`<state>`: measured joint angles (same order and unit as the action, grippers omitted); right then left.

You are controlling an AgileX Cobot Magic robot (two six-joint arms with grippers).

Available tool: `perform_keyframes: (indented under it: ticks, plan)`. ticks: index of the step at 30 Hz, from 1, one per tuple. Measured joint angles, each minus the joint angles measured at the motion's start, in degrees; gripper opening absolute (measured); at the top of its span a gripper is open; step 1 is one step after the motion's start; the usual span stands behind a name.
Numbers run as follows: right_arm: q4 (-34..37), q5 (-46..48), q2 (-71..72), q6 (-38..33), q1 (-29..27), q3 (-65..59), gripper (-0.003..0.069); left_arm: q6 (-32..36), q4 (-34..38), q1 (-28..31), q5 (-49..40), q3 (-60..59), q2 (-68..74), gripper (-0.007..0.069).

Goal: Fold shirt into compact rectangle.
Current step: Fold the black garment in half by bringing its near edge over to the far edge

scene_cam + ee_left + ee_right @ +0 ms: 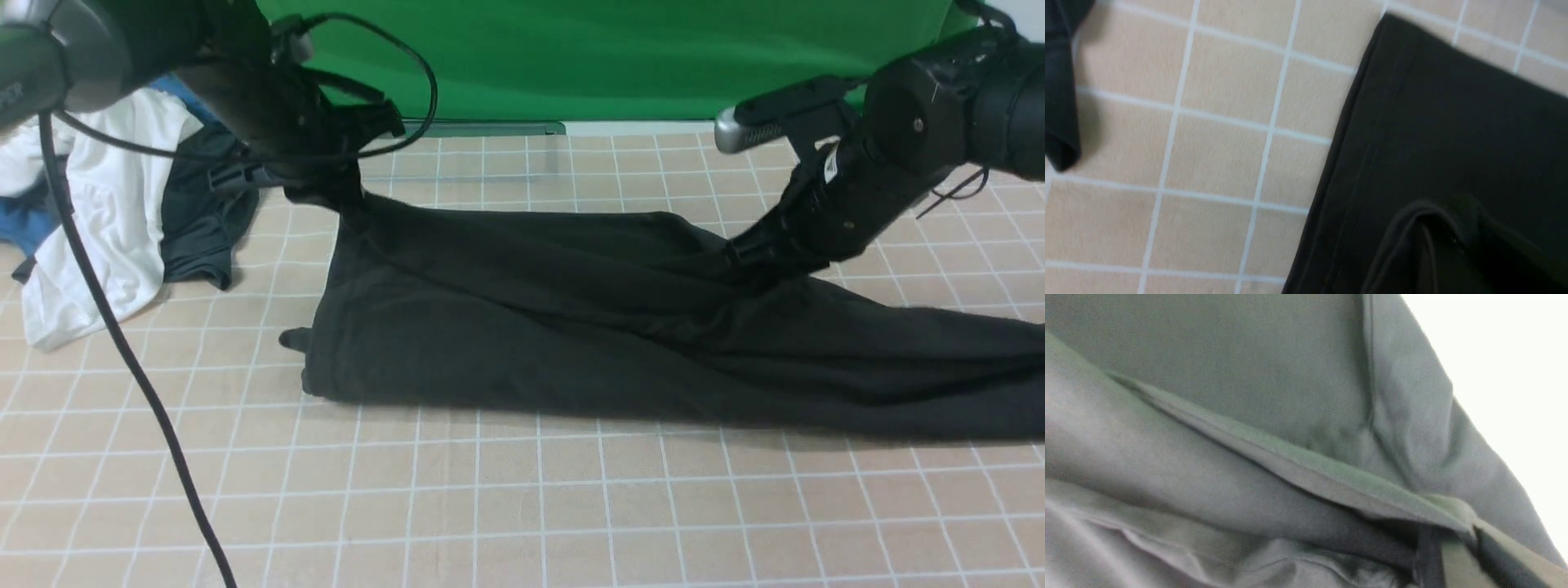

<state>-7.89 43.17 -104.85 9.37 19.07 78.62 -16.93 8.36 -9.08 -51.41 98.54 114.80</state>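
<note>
Landmark: the clothes pile [106,212] sits at the far left of the table [522,506]. It is mostly white cloth, with a dark grey garment [204,220] on its right side and a bit of blue cloth [24,224] on its left.
Shirt: the black shirt [531,327] lies on the table just right of the pile, apart from it. It runs as a long band away from the pile and past the right edge of the front view.
Shirt ends: the end nearest the pile is straight; the part farthest from the pile is narrower and creased.
Left gripper: the left gripper [343,192] is just right of the pile's grey garment. It is clamped on the shirt's far corner and holds that corner off the table.
Left wrist view: a hemmed shirt edge [1453,134] lies over the tiles, with a pinched fold at the frame edge. The grey garment [1059,81] is near it, not touching.
Right gripper: the right gripper [747,261] is well away from the pile. It is clamped on the shirt's far edge, and the cloth rises in a ridge toward it.
Right wrist view: shirt cloth [1249,375] fills most of it, with a hem running toward the jaws.
Cable: a black cable [122,351] hangs in front of the pile.
Backdrop: a green backdrop [612,57] stands behind the pile and the shirt.
</note>
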Motion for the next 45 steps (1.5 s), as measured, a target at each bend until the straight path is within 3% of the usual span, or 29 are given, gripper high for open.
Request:
perform_keyframes:
  ticks: [8,18,23,25,28,31,36,41,45]
  plan:
    - [-0.11,-1.81,-3.54,-0.05,0.00,5.63,0.0043,-0.24,3.50,3.23,0.53,1.38,2.29,0.0020]
    - [-0.17,-11.68,-11.50,-0.10,0.00,8.40,0.0046,-0.24,4.44,4.09,9.37,1.43,7.33,0.0020]
    - [-0.23,-14.97,-13.53,-0.30,0.00,8.40,0.0090,-0.24,4.38,4.09,11.85,1.43,9.73,0.0020]
    - [-0.40,-15.33,-13.84,-1.04,0.00,8.69,0.0155,-0.24,4.38,4.09,12.31,1.43,10.26,0.0024]
    - [-1.63,-12.13,-13.77,-1.39,-0.04,11.83,0.0311,-0.24,4.31,4.14,12.84,1.70,10.51,0.0071]
    - [-1.90,-2.74,-13.18,-1.98,-0.06,17.56,0.0430,-0.24,3.30,4.21,9.63,4.60,10.62,0.0175]
    - [2.36,12.88,-12.24,-4.21,0.54,22.87,0.0433,-0.24,1.68,4.38,-0.91,12.91,10.62,0.0372]
    - [4.86,15.29,-13.93,-4.41,1.92,22.94,0.0422,-0.24,1.68,4.38,-6.26,16.76,10.56,0.0496]
    - [5.17,15.05,-16.74,-4.41,2.86,22.94,0.0420,-0.24,2.24,4.38,-7.30,16.89,10.56,0.0528]
